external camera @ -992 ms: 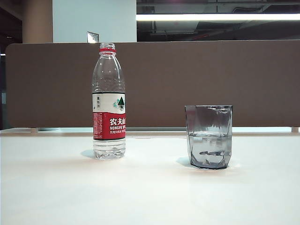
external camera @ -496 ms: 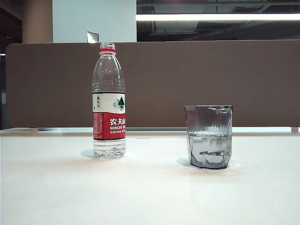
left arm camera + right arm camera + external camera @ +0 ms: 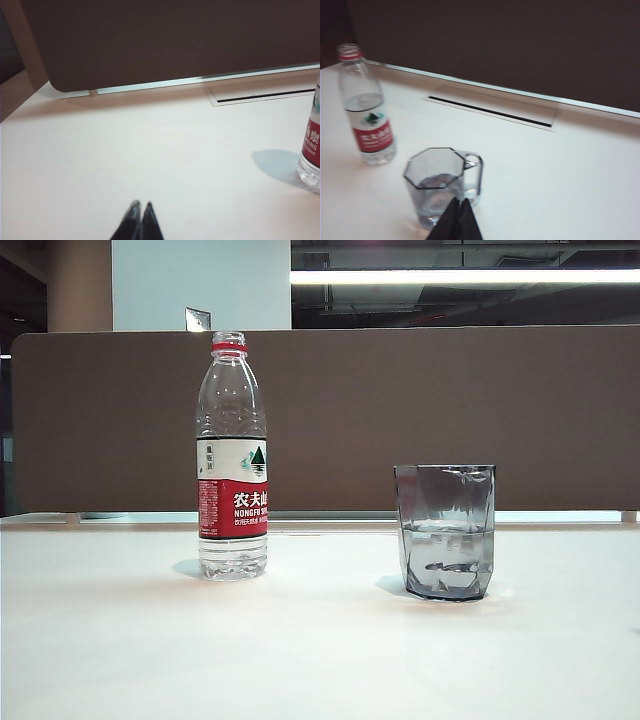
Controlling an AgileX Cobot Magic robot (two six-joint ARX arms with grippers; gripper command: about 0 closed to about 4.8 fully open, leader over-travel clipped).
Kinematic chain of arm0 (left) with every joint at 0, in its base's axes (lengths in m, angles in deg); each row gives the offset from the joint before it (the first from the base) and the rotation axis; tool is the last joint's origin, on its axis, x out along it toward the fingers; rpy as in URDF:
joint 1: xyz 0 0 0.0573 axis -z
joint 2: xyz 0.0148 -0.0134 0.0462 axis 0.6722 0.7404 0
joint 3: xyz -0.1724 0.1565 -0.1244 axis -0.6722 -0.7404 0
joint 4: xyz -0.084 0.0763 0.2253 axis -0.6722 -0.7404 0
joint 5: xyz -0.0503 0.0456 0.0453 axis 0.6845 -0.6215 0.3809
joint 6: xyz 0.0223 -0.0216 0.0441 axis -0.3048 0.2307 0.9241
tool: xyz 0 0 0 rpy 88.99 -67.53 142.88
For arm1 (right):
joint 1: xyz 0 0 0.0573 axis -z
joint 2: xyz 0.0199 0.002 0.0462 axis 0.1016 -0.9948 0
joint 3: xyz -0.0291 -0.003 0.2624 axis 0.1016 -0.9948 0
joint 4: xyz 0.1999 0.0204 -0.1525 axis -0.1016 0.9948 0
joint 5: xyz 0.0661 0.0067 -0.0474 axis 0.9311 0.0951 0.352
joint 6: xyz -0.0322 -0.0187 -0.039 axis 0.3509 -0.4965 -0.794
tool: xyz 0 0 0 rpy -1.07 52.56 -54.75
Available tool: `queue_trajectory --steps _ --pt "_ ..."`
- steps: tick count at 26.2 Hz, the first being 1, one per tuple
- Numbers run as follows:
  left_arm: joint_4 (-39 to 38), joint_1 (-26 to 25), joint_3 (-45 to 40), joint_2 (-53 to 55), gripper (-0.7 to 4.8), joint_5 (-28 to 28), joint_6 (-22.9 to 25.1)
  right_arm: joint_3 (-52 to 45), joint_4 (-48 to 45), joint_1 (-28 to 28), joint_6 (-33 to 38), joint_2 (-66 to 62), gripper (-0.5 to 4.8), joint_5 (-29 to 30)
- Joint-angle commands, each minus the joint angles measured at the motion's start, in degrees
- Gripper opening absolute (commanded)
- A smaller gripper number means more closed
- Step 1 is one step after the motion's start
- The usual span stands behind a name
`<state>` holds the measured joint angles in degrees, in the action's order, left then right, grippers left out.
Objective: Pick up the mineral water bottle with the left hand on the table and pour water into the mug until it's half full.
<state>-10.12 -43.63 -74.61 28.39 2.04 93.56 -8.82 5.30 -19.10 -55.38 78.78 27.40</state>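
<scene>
**On the white table, bottle and mug stood apart**

On the table [image 3: 120, 640], the mineral water bottle [image 3: 232, 460] stood upright and uncapped, well left of the mug [image 3: 445, 532], which already held water to about half. The left gripper [image 3: 138, 210] hung closed and empty, well short of the bottle; the right gripper [image 3: 459, 207] was closed too, well short of the mug. The thin plastic would likely dent and feel slick; the labelled waist looked the safest hold.

Low frontal exterior, two wrist views
</scene>
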Motion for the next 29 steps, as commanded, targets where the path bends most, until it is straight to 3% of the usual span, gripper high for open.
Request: queue_trajectory --steps 1,6,8,20,29 --pt "0.81 0.07 0.33 0.00 -0.05 0.20 0.20 -4.15 -7.43 1.38 -0.13 1.49 -0.08 -1.99" --pt "0.81 0.07 0.33 0.00 -0.06 0.20 0.20 -10.47 -13.81 6.25 0.28 3.78 -0.08 -1.81" --pt "0.81 0.07 0.33 0.00 -0.05 0.20 0.20 -14.43 -17.97 11.37 0.28 4.90 -0.08 -1.77" --pt "0.81 0.07 0.33 0.00 -0.06 0.20 0.20 -21.64 -29.18 25.77 0.28 4.90 -0.08 -1.75" --pt "0.79 0.07 0.33 0.00 -0.06 0.20 0.20 -23.56 -30.97 25.51 0.31 4.90 -0.08 -1.05"
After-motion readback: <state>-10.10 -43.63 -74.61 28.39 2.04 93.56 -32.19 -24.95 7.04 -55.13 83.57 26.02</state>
